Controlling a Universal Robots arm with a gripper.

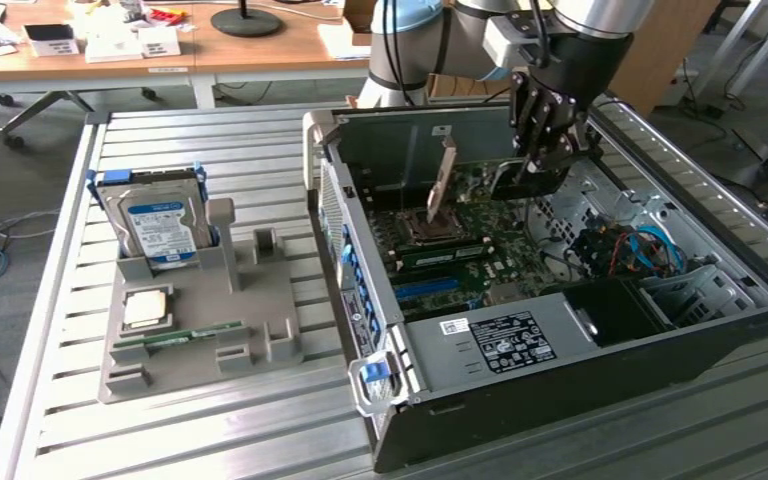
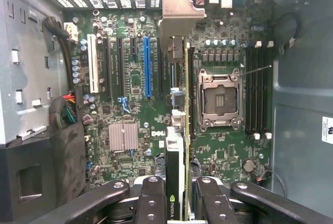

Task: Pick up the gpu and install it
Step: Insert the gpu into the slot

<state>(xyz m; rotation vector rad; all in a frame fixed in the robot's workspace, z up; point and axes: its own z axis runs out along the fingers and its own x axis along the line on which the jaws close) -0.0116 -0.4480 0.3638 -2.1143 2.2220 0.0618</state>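
Two containers sit on the slatted metal table (image 1: pixel 224 440): a grey tray (image 1: pixel 197 365) toward the exterior view's left and an open computer case (image 1: pixel 584 400) to its right. The tray holds a blue-labelled hard drive (image 1: pixel 157 225) standing upright in a slot, a square processor chip (image 1: pixel 144 308) lying flat, and a narrow green RAM stick (image 1: pixel 177 340) on its edge nearer the camera. Inside the case lie the green motherboard (image 2: pixel 135 99), a labelled power supply (image 1: pixel 518 340) and a bundle of blue and orange cables (image 1: pixel 624 250). The gpu (image 2: pixel 176 172) is inside the case too, seen edge-on in the wrist view between the blue expansion slot (image 2: pixel 147 67) and the CPU socket (image 2: pixel 218 99). Its metal bracket (image 2: pixel 177 10) is close to the vented rear wall. In the exterior view that bracket stands upright as a pale brown strip. The card's body is hard to pick out against the board there. Its lower edge is hidden, so whether it meets a slot cannot be told. The arm (image 1: pixel 584 60) reaches steeply down into the case. The hand (image 2: pixel 180 203) points straight at the motherboard, its fingers narrowed onto the card from both sides, gripping it.
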